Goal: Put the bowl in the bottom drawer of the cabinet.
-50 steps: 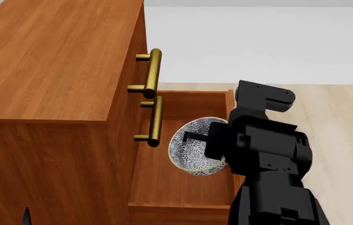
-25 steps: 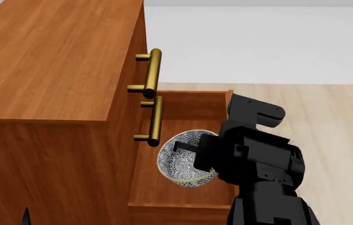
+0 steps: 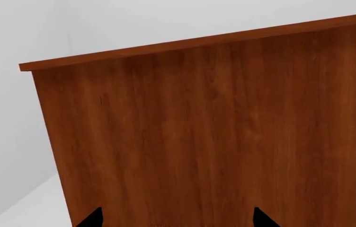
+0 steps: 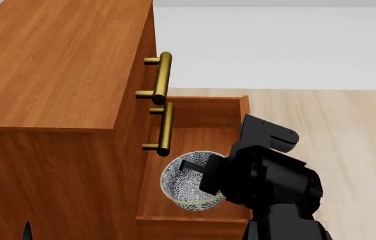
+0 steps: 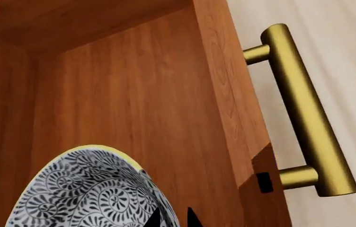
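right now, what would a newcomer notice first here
Probably the patterned bowl, pinched at its rim by the black right gripper inside the open bottom drawer. Next, the big reddish cabinet filling the left of the head view, with two brass handles above the bowl.

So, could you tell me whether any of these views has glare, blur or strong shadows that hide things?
Head view: sharp, evenly lit, soft highlights on the brass handles, no glare; the right arm hides part of the bowl. Left wrist view: mostly flat wood grain of the cabinet. Right wrist view: crisp, the bottom drawer darker toward its corner.
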Robot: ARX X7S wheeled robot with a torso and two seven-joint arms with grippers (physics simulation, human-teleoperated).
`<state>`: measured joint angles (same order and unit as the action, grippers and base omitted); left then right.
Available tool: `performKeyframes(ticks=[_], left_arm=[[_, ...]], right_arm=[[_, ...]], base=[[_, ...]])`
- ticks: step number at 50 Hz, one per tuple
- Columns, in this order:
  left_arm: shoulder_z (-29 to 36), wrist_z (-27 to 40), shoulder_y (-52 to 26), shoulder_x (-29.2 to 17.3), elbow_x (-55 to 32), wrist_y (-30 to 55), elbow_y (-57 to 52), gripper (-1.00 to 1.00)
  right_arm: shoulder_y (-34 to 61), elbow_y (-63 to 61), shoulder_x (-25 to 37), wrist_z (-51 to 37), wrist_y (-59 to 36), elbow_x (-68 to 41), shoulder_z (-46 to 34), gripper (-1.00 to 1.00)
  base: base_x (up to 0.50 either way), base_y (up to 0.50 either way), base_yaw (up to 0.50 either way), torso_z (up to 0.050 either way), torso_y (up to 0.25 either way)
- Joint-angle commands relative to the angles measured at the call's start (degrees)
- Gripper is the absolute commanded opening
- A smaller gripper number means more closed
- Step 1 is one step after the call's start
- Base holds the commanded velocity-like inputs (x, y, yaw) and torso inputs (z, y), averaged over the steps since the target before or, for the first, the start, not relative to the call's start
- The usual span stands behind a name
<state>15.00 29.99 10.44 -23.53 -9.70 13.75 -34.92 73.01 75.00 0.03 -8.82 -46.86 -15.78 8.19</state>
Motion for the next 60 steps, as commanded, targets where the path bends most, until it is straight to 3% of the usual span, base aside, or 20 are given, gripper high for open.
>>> performKeyframes(ticks=[1, 2, 3, 26, 60], left_arm=[[-0.1, 0.0, -0.3, -0.1, -0.3, 0.0, 0.3, 1.0], [-0.1, 0.1, -0.3, -0.1, -0.3, 0.0, 0.2, 1.0], [-0.2, 0.1, -0.3, -0.1, -0.4, 0.0, 0.2, 1.0], [0.1, 0.3, -0.5, -0.3, -0.5, -0.2, 0.5, 1.0], [0.8, 0.8, -0.6, -0.6, -0.3, 0.0, 0.3, 1.0]], right_arm=[[-0.2, 0.0, 0.0, -0.1, 0.3, -1.7, -0.6, -1.0], [-0.2, 0.0, 0.0, -0.1, 0.2, -1.5, 0.0, -1.0], [-0.2, 0.0, 0.0, -0.1, 0.3, -1.2, 0.1, 1.0], [2.0, 0.0, 0.0, 0.5, 1.5, -0.6, -4.1, 1.0], [7.1, 0.0, 1.2, 3.2, 3.9, 14.7, 2.3, 1.0]], base=[[0.0, 0.0, 0.0, 0.0, 0.0], [0.0, 0.0, 0.0, 0.0, 0.0], [0.0, 0.0, 0.0, 0.0, 0.0], [0.0, 0.0, 0.0, 0.0, 0.0], [0.0, 0.0, 0.0, 0.0, 0.0]])
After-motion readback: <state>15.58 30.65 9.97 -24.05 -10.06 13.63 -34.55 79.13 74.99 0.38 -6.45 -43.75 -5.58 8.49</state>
